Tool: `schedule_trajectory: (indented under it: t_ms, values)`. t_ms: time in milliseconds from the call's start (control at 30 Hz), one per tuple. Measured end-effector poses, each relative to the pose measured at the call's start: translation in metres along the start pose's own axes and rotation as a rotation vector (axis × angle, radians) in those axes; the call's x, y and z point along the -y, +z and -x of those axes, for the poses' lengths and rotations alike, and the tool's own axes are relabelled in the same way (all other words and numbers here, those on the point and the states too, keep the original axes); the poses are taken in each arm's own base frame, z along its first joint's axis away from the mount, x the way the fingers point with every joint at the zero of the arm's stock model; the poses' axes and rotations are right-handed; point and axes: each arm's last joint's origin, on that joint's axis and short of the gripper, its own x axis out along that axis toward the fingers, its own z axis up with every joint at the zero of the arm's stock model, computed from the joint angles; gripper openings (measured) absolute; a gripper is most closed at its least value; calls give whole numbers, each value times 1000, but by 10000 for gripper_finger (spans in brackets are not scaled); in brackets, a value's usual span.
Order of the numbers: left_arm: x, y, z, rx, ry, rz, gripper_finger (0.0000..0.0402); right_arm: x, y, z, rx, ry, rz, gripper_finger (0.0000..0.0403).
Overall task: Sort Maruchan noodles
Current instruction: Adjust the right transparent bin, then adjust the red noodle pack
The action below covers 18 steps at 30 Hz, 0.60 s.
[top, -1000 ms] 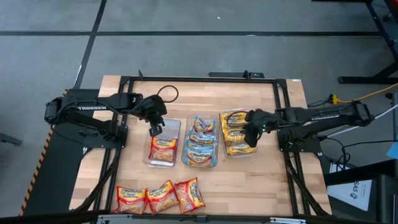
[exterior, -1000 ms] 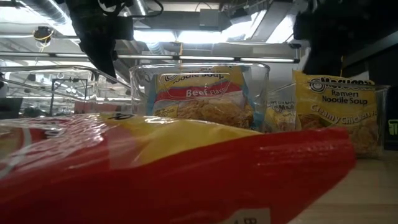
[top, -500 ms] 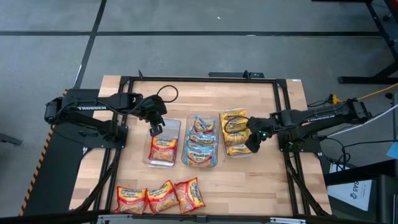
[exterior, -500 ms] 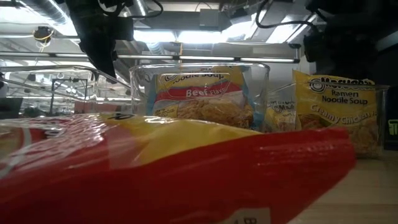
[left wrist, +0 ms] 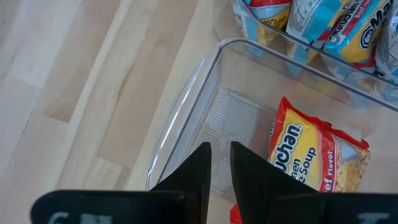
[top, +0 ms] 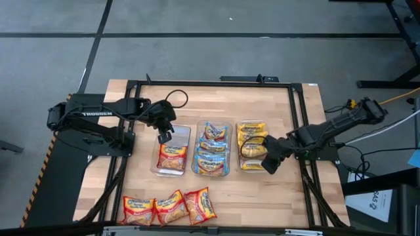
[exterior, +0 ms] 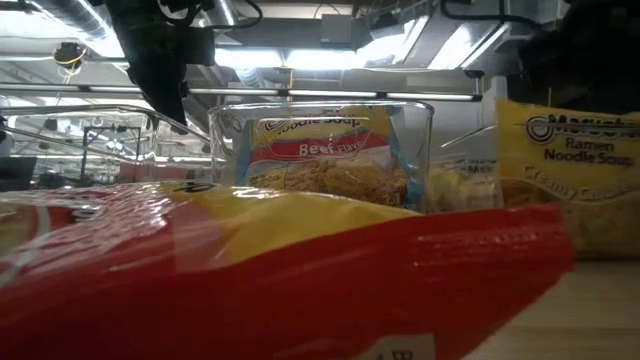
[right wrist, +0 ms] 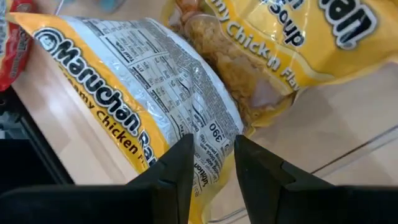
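Left arm: the left gripper (top: pixel 163 137) hangs over the far end of the left tub (top: pixel 187 131), its two fingers (left wrist: pixel 194 171) standing a narrow slit apart with nothing between them. One red beef packet (top: pixel 171 157) lies flat in this tub. Three more red packets (top: pixel 169 208) lie unsorted in a row at the table's near edge, overlapping slightly.

Centre: the middle tub (top: pixel 211 172) holds the blue-trimmed packets (top: pixel 211 148), stacked on one another.

Right: the right tub (top: pixel 251 168) holds the yellow chicken packets (top: pixel 249 139). The right gripper (top: pixel 270 159) sits at this tub's near right corner; its fingers (right wrist: pixel 174 168) show a small gap, set against the crinkled end of a yellow packet (right wrist: pixel 149 99), and whether they pinch that edge cannot be told.

Handling, as a judgement: the packets look light, with thin, slick, crinkly film around a brittle noodle block. A firm squeeze across the block could crack it; the flat sealed edge or a corner seems the safer hold, though the film may slip or crumple there
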Motion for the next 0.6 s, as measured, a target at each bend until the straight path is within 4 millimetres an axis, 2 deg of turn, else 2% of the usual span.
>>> schedule_trajectory:
  t_ms: [233,600]
  values:
    - [0,0,0,0,-1,27,55,-12,-10,0,32,61,-2,115]
    - [0,0,0,0,0,28,55,-4,-7,7,279,-83,56,115]
